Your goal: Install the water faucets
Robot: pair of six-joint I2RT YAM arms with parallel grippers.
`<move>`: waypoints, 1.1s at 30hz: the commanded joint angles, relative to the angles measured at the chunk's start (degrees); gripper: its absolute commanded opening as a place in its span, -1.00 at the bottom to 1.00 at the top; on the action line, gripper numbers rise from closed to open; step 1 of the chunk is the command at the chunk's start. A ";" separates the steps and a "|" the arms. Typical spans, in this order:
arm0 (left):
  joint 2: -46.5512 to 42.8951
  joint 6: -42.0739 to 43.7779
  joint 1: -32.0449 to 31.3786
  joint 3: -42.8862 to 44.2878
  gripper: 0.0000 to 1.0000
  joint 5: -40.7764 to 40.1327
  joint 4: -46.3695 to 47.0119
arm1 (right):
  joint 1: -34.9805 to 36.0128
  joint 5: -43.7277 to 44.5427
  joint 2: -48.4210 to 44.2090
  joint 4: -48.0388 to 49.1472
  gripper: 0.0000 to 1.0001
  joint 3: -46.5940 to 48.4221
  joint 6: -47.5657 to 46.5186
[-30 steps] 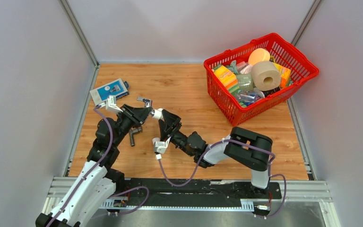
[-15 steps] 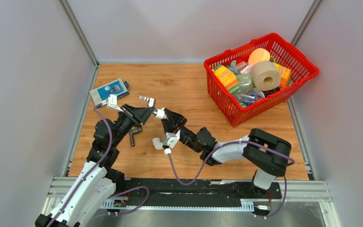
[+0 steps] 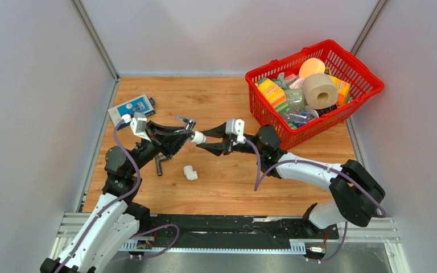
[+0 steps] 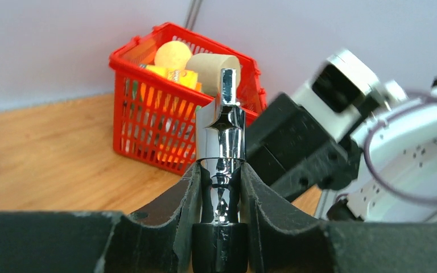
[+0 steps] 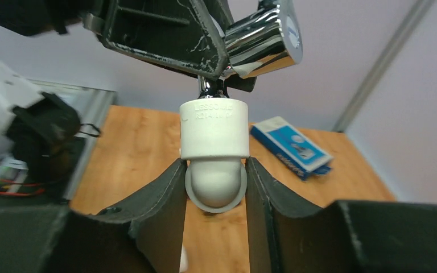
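- The wooden table (image 3: 222,96) fills the middle of the overhead view, with grey walls around it.
- A red basket (image 3: 310,128) packed with odds and ends sits at the upper right.
- The left arm (image 3: 114,199) rises from the lower left, and the right arm (image 3: 313,170) sweeps in from the lower right. Their tips meet at centre left, above the table.
- A blue box (image 3: 131,108) lies flat at the upper left.
- The left gripper (image 4: 221,176) is pinched tight on the chrome faucet (image 4: 221,148). In its wrist view the faucet stands upright in the middle of the frame.
- The right gripper (image 5: 215,182) is clamped on a white elbow (image 5: 214,136) at its rounded bend, with the collar pointing to the top of the frame.
- In the right wrist view a chrome stem meets that collar from above. I cannot tell how deep it sits.
- The grey faucet (image 3: 160,165) lies on the table below the left gripper, at centre left.
- A loose elbow (image 3: 190,172) lies just right of it, apart from both grippers.
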 commanded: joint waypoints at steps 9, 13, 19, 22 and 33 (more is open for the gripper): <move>-0.55 16.97 -0.14 0.83 -1.00 12.24 10.41 | -6.32 -13.54 -6.37 -7.36 -0.32 5.29 27.87; -1.87 13.80 -0.14 2.30 -1.00 1.19 0.80 | -5.79 -4.84 -10.86 -13.54 0.35 3.36 12.84; -1.35 9.07 -0.05 7.58 -1.00 -14.81 -17.49 | -1.24 7.72 -14.21 -12.67 0.45 -1.29 -6.75; -0.56 0.65 -0.14 9.34 -1.00 -21.16 -25.50 | 4.21 17.74 -12.64 -5.14 0.46 -5.25 -19.14; -1.34 -11.15 -0.05 8.47 -1.00 -22.49 -25.53 | 17.58 32.00 4.23 19.07 0.61 -6.85 -40.88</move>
